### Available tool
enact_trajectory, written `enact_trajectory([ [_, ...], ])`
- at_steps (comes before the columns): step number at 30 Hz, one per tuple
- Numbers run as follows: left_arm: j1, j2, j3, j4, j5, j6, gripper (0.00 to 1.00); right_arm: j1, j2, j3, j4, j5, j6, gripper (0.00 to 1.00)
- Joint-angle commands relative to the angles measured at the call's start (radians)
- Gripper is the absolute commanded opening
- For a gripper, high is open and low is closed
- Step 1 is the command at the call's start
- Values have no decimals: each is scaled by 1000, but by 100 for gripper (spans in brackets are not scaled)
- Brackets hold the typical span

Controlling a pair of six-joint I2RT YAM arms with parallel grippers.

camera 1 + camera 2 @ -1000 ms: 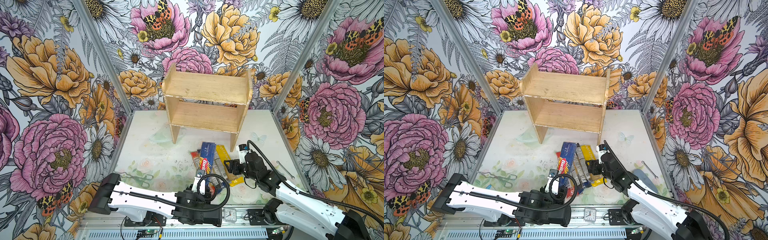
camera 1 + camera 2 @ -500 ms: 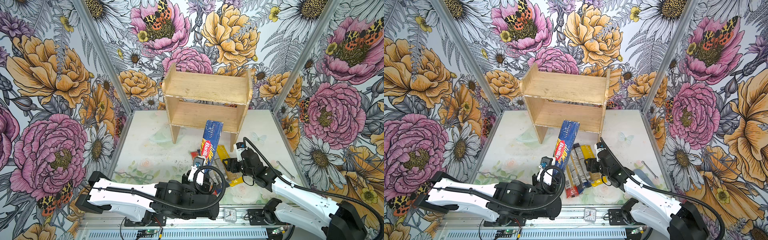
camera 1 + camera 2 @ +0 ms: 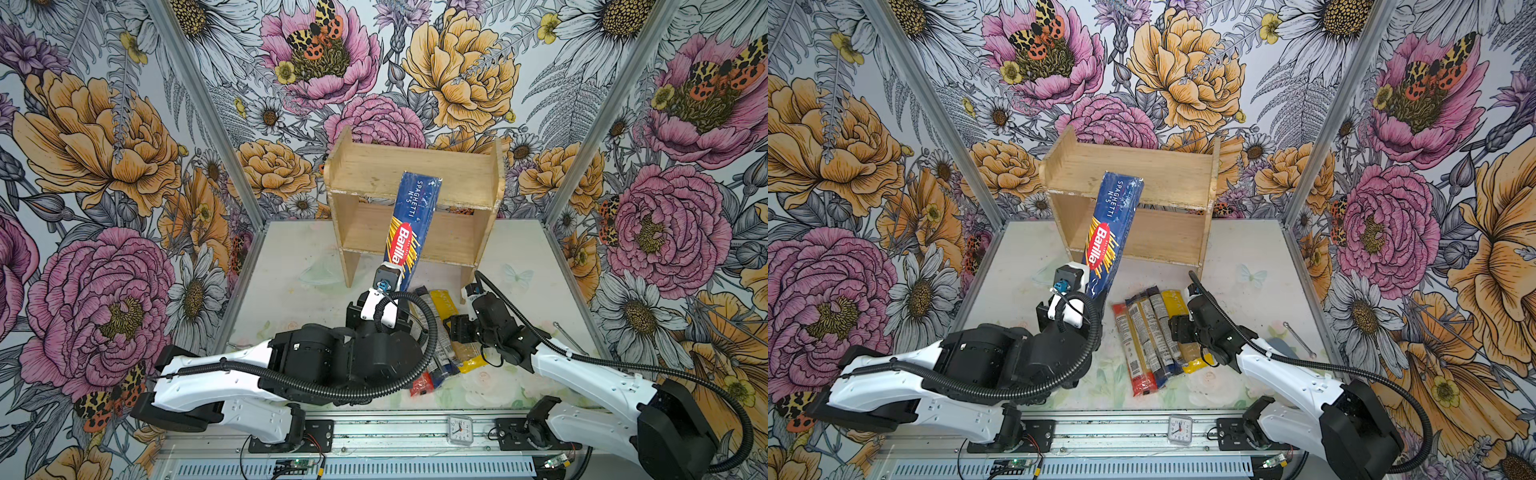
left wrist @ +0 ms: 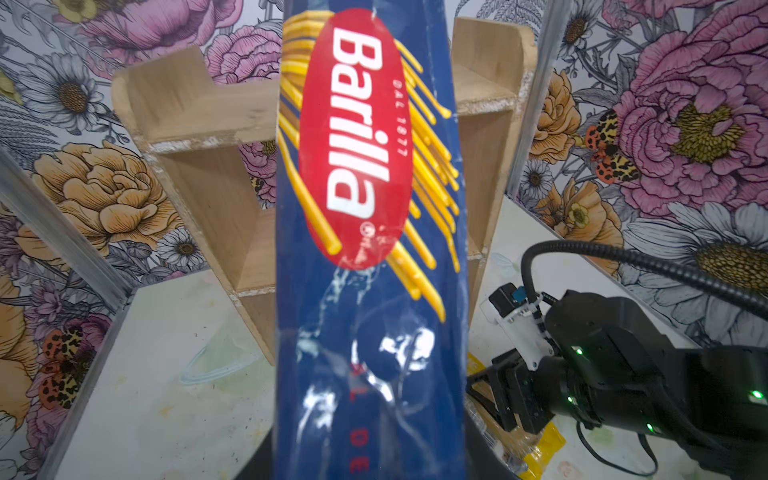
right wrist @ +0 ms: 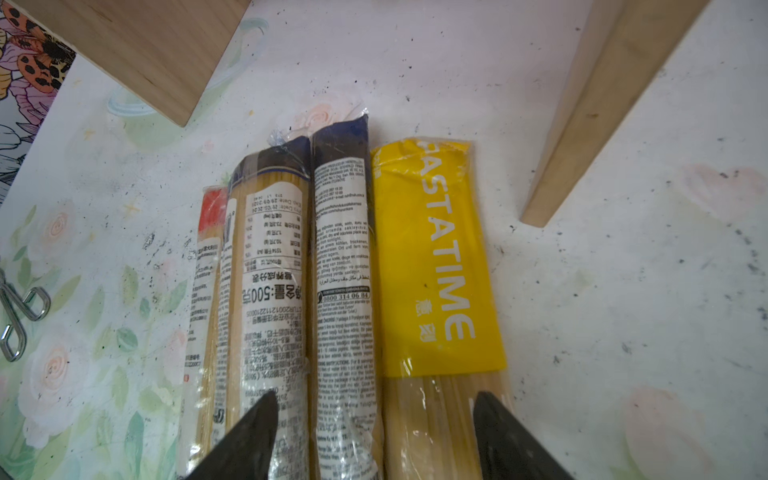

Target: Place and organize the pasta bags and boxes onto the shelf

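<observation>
honestly the left gripper (image 3: pixel 1096 295) is only pinching the Barilla pack (image 3: pixel 411 224) by its near end, the rest poking way out ahead toward the shelf (image 3: pixel 374 174), so it could swing and clip its top tier, while the right gripper (image 5: pixel 374 436) sits spread just above the yellow pack (image 5: pixel 432 257).

robot lab booth, flower-print walls (image 3: pixel 104 166), metal corner posts (image 3: pixel 208 112), arms (image 3: pixel 216 374) mounted on a base rail (image 3: pixel 374 434)
</observation>
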Motion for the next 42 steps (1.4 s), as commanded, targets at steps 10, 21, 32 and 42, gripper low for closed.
enact_trajectory([
  [10, 332, -84, -43, 537, 215, 464, 0, -47, 58, 68, 4, -28, -75, 76],
  [21, 529, 6, 82, 543, 419, 518, 0, -73, 24, 43, 3, -30, -84, 76],
  [32, 657, 62, 168, 582, 519, 571, 0, -78, 12, 25, 5, -13, -77, 76],
  [42, 761, 111, 222, 611, 589, 590, 0, -79, -26, 0, 3, -17, -68, 76],
])
